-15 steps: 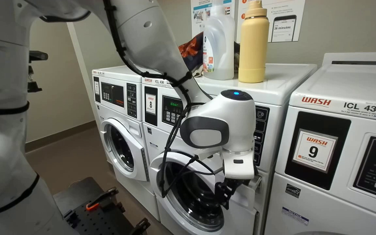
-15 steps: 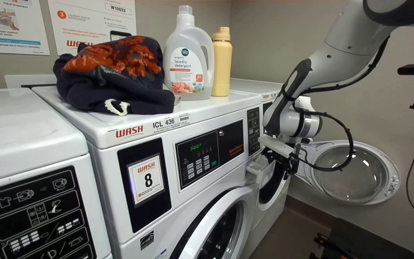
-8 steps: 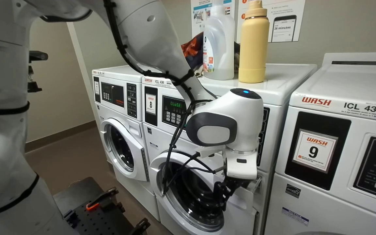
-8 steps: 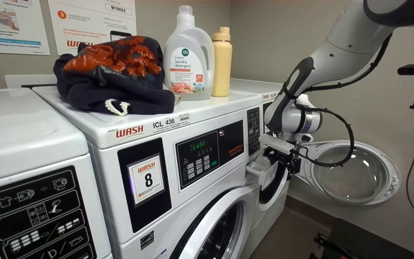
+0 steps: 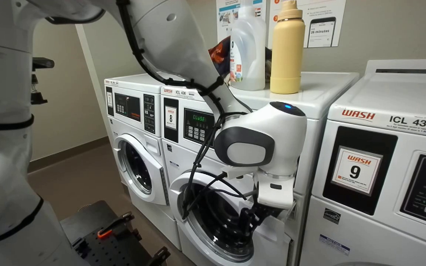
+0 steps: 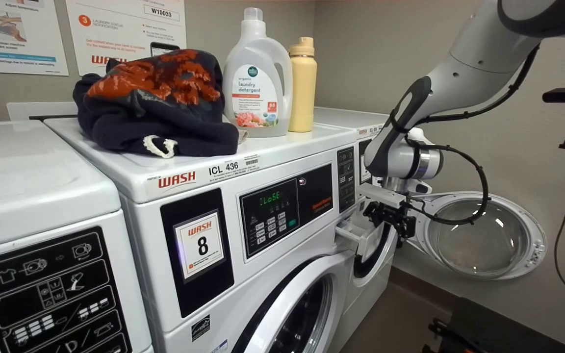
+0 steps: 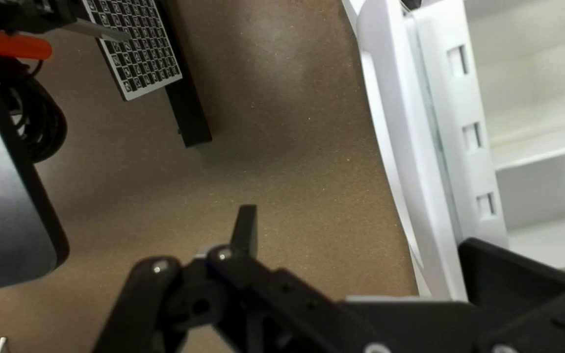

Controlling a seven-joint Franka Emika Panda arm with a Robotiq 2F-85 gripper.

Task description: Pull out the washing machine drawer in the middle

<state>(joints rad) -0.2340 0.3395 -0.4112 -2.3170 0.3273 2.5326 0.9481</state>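
The washing machine (image 5: pixel 183 159), marked 8, is white with a round grey-rimmed door; it also shows in an exterior view (image 6: pixel 268 269). Its white drawer (image 6: pixel 372 239) stands pulled out at the right of the front, below the black keypad. The drawer front (image 5: pixel 274 227) also shows in an exterior view, partly behind my gripper (image 5: pixel 250 220). In the wrist view the drawer front (image 7: pixel 415 122) runs between the fingers of my gripper (image 7: pixel 361 230). One finger is inside the drawer behind the front, the other stands well apart outside. The gripper is open; its black body (image 6: pixel 390 218) hangs over the drawer's outer end.
On the machine stand a detergent bottle (image 6: pixel 258 83), a yellow bottle (image 6: pixel 303 88) and dark clothes (image 6: pixel 160 103). A round open door (image 6: pixel 481 235) hangs behind the gripper. Another washer, marked 9 (image 5: pixel 368 229), stands beside. The wrist view shows a black-and-white patterned board (image 7: pixel 140 44) below.
My gripper has moved outward from the machine, and the drawer has slid further out with it. The machine's display has changed from "door" to "close".
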